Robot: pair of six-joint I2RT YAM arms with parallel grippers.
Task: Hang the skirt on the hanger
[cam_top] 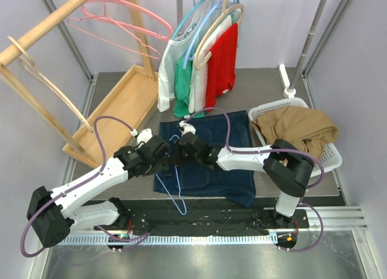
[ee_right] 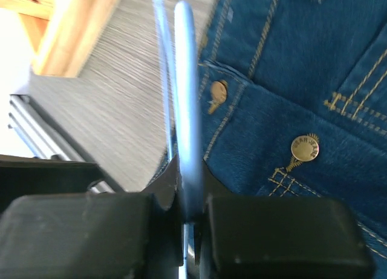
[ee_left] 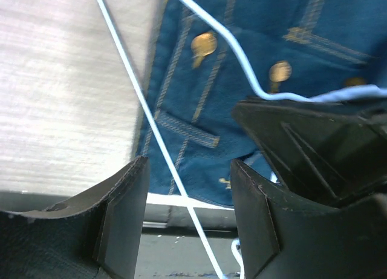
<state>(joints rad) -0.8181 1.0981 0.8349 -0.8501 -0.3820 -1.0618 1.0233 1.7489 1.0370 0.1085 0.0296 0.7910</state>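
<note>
A dark blue denim skirt [cam_top: 211,155] with brass buttons lies flat on the table; it also shows in the left wrist view [ee_left: 254,67] and the right wrist view [ee_right: 302,91]. A light blue wire hanger [cam_top: 176,176] lies over its left edge. My right gripper [cam_top: 184,150] is shut on the hanger's wire [ee_right: 187,97]. My left gripper [cam_top: 162,153] is open just left of it, with a hanger wire [ee_left: 163,152] running between its fingers [ee_left: 124,212] without touching them.
A white basket [cam_top: 329,161] with brown cloth [cam_top: 299,128] stands at the right. A rail with hung shirts [cam_top: 208,61] is at the back. A wooden rack [cam_top: 91,103] with pink hangers [cam_top: 121,25] stands at the left.
</note>
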